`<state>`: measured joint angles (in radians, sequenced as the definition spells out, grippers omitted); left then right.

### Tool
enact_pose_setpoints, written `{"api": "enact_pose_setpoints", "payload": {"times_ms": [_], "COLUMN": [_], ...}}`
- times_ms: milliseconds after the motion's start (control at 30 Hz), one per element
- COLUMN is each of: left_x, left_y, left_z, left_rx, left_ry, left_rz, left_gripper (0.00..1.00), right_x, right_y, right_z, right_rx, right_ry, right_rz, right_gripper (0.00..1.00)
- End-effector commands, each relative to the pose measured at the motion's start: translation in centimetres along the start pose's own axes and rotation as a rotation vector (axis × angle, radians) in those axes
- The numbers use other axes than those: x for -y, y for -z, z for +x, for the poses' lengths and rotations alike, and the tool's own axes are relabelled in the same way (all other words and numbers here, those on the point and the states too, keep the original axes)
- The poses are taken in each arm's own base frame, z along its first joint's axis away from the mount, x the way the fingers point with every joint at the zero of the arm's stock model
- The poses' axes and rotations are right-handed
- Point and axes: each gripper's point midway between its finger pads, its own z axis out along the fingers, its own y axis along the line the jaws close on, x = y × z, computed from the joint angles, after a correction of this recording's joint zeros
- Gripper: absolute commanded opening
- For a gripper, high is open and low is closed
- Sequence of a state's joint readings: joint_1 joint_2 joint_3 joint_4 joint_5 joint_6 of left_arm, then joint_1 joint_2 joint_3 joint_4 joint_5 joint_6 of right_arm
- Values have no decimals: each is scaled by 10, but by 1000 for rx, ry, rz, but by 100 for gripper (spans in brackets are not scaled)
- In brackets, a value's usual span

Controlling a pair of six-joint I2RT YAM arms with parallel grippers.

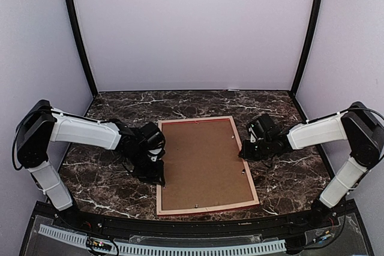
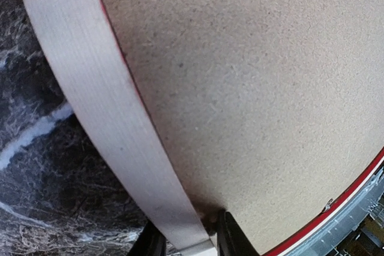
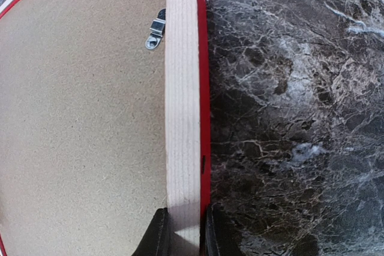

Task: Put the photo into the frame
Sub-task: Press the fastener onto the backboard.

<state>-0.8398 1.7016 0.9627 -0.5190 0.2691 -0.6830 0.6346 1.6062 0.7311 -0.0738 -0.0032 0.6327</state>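
Right fingers [image 3: 157, 237] grip the frame [image 3: 183, 118] rail edging the backing board [image 3: 84, 136]; left fingers' [image 2: 235, 241] hold unclear.

From my feeds I see the frame [image 1: 207, 209] has pale, finely lined wood rails edged in thin red, its backing board [image 1: 204, 160] is flecked sandy brown with a silver clip [image 3: 155, 30], and the table [image 1: 288, 178] is dark marble veined white.

bright, even light from overhead, walls [image 1: 192, 28] washing pale lilac. soft sheen on the dark worktop [image 1: 108, 148], shadows short and diffuse. wrist views bow hard at the edges, the frame [image 2: 108, 118] rail curving; board [image 2: 252, 88] grain slightly soft.
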Motion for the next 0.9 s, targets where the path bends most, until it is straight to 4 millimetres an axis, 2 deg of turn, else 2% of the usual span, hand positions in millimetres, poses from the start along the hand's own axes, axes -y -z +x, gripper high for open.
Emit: {"api": "enact_pose_setpoints", "payload": {"times_ms": [0, 100, 167, 500, 700, 867], "left_x": [-16, -11, -9, 8, -1, -12], "left_y": [-20, -21, -18, 3, 10, 16], "left_z": [8, 7, 6, -15, -32, -59], "left_rx": [-22, -30, -27, 36, 70, 119], "left_ry": [-23, -25, -28, -66, -55, -48], "left_rz": [-64, -48, -42, -32, -38, -32], "left_gripper": [18, 19, 24, 51, 56, 55], "right_x": [24, 23, 23, 23, 22, 20], "right_y": [-15, -15, -15, -14, -12, -9], "right_z": [60, 59, 59, 59, 59, 60], "right_rx": [-206, -205, -206, -204, -200, -197], "right_ry": [-38, -37, -35, -38, -40, -45], "right_rz": [51, 50, 50, 50, 41, 24], "right_gripper": [8, 8, 8, 8, 8, 8]}}
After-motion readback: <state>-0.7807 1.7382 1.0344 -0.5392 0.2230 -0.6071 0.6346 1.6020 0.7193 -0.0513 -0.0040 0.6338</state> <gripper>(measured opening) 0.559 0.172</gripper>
